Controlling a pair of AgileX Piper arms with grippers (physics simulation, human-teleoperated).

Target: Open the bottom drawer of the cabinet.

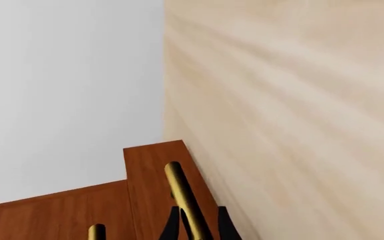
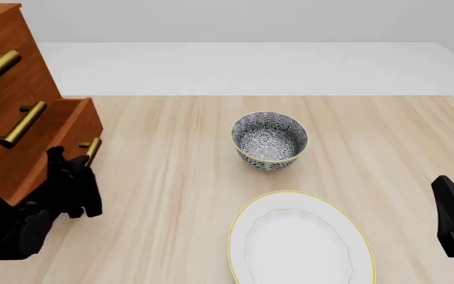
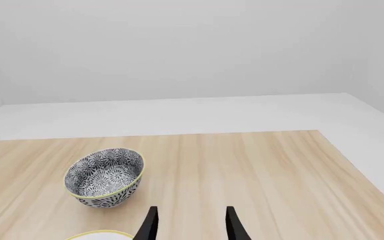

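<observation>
The left end effector [image 1: 197, 227] is seen closed on the brass handle [image 1: 186, 200] of the bottom drawer [image 2: 75, 121], which protrudes from the cabinet [image 2: 6, 77]. The right end effector [image 3: 190, 225], fingers parted and empty, is shown in its wrist view and at the right edge of the front view, the bowl [image 3: 104, 176] ahead on the desk [image 3: 259, 170]

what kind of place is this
Most likely a simulated tabletop test scene, not a real room: a bare light wood table against blank grey surroundings, holding only a wooden cabinet, a patterned bowl and a white plate, all with clean rendered surfaces.
</observation>
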